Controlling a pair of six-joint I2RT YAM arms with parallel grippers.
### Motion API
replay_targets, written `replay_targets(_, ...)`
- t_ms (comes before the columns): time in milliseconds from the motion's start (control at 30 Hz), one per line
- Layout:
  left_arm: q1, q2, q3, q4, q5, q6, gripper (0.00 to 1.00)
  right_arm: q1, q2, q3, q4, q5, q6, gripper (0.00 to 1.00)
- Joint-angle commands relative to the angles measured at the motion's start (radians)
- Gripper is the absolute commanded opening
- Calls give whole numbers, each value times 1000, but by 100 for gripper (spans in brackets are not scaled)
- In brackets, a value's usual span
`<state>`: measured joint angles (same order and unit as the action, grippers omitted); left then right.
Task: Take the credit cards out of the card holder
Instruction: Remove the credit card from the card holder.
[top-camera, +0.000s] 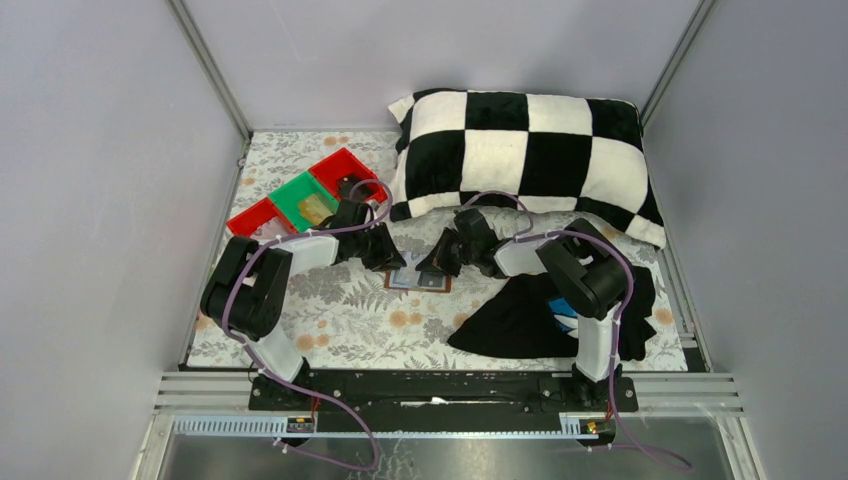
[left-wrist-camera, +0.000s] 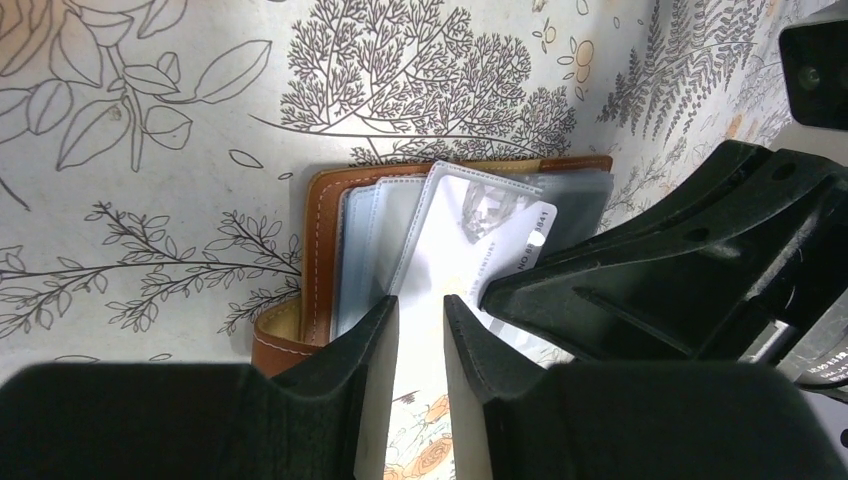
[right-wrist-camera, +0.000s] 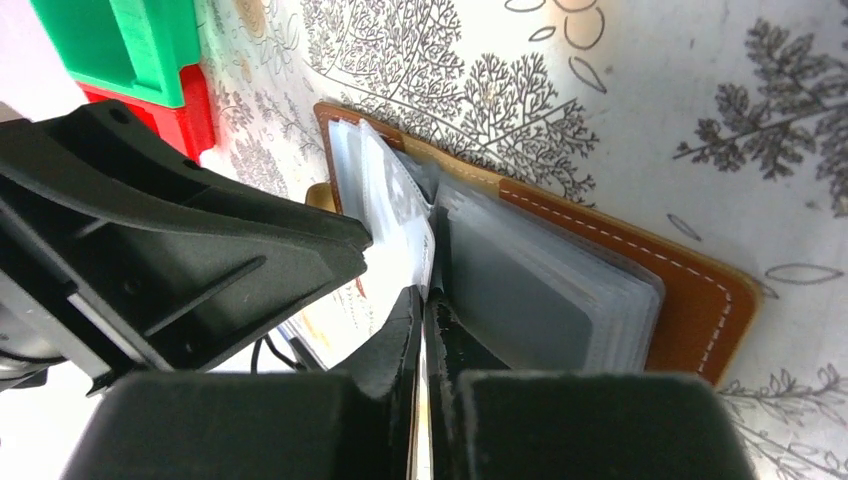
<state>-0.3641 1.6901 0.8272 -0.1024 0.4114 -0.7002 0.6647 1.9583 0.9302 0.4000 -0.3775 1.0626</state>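
Withdrawal is being started: credit card (left-wrist-camera: 515, 245) being pinched by right hand (right-wrist-camera: 422, 300) at the card holder (right-wrist-camera: 690, 290), left hand (left-wrist-camera: 420, 310) state untellable; steady outward pull being required.

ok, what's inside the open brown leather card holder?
Fanned clear-grey plastic sleeves and one white printed card, its edge pinched in the right gripper. Whether other sleeves hold cards can't be seen: they overlap and the left gripper covers the near edge.

From above, the card holder (top-camera: 420, 283) is largely covered; the credit card's (left-wrist-camera: 500, 230) print is blurred and unreadable.
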Motion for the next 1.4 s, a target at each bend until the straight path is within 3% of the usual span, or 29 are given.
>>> replay_targets(0, 5, 66, -56, -91, -111, 36, 29, 2, -54, -66, 8, 65, 22, 0)
replay_targets(267, 36, 69, -70, -93, -101, 47, 27, -32, -97, -124, 80, -1, 8, 0)
replay_targets(467, 42, 73, -74, -90, -95, 46, 27, -38, -96, -140, 103, -32, 7, 23)
replay_targets(767, 44, 77, -73, -89, -91, 46, 27, -38, -75, -166, 182, -52, 43, 19)
replay_targets(967, 44, 81, -72, -86, -85, 47, 27, -38, -32, -136, 210, -93, 43, 32)
replay_targets(1033, 44, 85, -70, -85, -83, 49, 27, -38, -23, -127, 205, -95, 38, 28)
replay_targets(1200, 44, 92, -65, -86, -81, 45, 27, -42, -34, -145, 208, -88, 40, 0)
replay_targets(1367, 66, 86, -72, -73, -63, 45, 27, -82, -67, -193, 260, -139, 29, 0)
